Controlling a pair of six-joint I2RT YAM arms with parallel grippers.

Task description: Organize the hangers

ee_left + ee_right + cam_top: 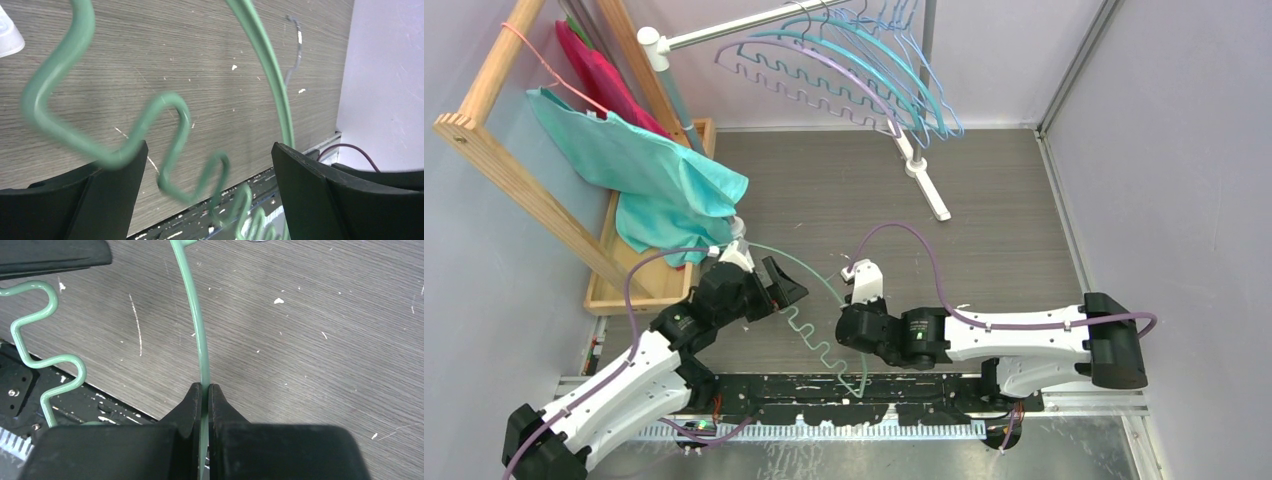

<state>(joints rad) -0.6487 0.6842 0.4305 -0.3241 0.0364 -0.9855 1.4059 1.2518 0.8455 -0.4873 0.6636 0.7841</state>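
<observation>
1. The left gripper (210, 150) is closing. Its fingers (112, 195) stand wide apart and clasp nothing. The pads are black, matte and blunt-edged.
2. The green hanger (172, 102) lies across the gap between those fingers. Its wavy bar crosses just over the left-hand fingertip and its arched bar passes just inside the right-hand one. Contact cannot be confirmed. It is a thin, smooth, round rod, plastic-coated by the look, with a zigzag bar below and a plain curve above. A small grey hook (296, 55) shows beyond the right-hand finger.
3. The right gripper (205, 387) has its fingers clamped on the arched bar, pinched at the very tips. The rod runs straight out ahead of them.
4. The table (310, 340) below both pairs of fingers is grey wood-grain, scuffed and flecked white.
5. The other hangers (864, 70) hang on the rail (724, 32), far beyond both grippers. They are blue, teal and lavender, and arched.
6. Judged step: handover or re-grip of the green hanger, which is not yet on the rail.
7. Judged next move: the left fingers must close squarely on one bar only. The slim, slick rod may pivot in a tip pinch, so release should wait for a firm hold.
</observation>
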